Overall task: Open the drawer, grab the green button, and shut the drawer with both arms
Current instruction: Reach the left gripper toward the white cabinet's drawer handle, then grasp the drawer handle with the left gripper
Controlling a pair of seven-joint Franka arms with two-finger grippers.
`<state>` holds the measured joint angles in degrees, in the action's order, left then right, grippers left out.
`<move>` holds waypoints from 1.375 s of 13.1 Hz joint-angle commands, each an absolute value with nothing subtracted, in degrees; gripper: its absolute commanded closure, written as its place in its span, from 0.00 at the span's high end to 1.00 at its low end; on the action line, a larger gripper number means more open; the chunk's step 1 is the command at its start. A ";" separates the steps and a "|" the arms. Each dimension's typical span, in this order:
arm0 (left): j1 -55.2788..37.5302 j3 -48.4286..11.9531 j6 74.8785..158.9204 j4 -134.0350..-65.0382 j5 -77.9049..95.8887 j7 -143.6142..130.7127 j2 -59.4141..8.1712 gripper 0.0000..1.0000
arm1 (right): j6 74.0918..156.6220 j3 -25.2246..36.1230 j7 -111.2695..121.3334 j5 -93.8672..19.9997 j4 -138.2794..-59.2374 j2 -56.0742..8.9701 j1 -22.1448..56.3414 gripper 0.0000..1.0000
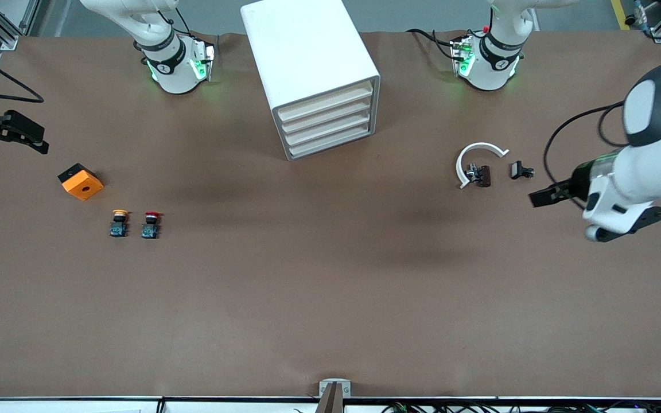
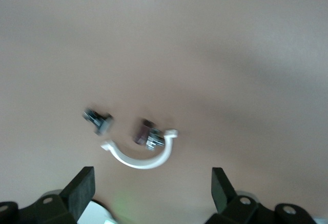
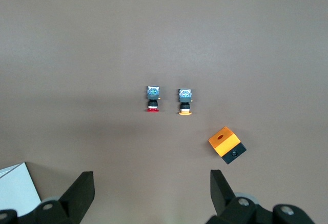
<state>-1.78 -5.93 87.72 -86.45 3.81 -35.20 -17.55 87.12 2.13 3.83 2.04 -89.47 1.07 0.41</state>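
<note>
The white cabinet [image 1: 307, 57] stands in the middle of the table between the two arm bases. All four of its cream-fronted drawers [image 1: 326, 121] are shut. No green-capped button shows in any view. My left gripper [image 1: 544, 197] is open and empty over the left arm's end of the table, beside a small black part [image 1: 520, 170]. In the left wrist view its fingers [image 2: 82, 188] stand wide apart. My right gripper [image 1: 35, 140] is open and empty over the right arm's end of the table. In the right wrist view its fingers [image 3: 82, 190] are also wide apart.
A white curved clamp [image 1: 477, 158] with a dark piece [image 1: 481, 175] lies by the small black part; both show in the left wrist view [image 2: 141, 157]. An orange block [image 1: 81, 181], a yellow-capped button [image 1: 119, 222] and a red-capped button [image 1: 150, 225] lie toward the right arm's end.
</note>
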 commanded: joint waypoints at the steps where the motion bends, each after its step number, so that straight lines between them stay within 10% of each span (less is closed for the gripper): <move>1: -3.42 -6.06 87.71 -84.29 7.11 -50.49 -22.57 1.00 | 87.19 1.58 4.48 3.07 -88.77 0.35 -0.79 1.00; 18: -22.66 -6.06 88.51 -84.64 35.05 -122.05 -42.80 0.93 | 87.19 1.58 4.57 3.16 -88.77 0.09 -0.44 1.00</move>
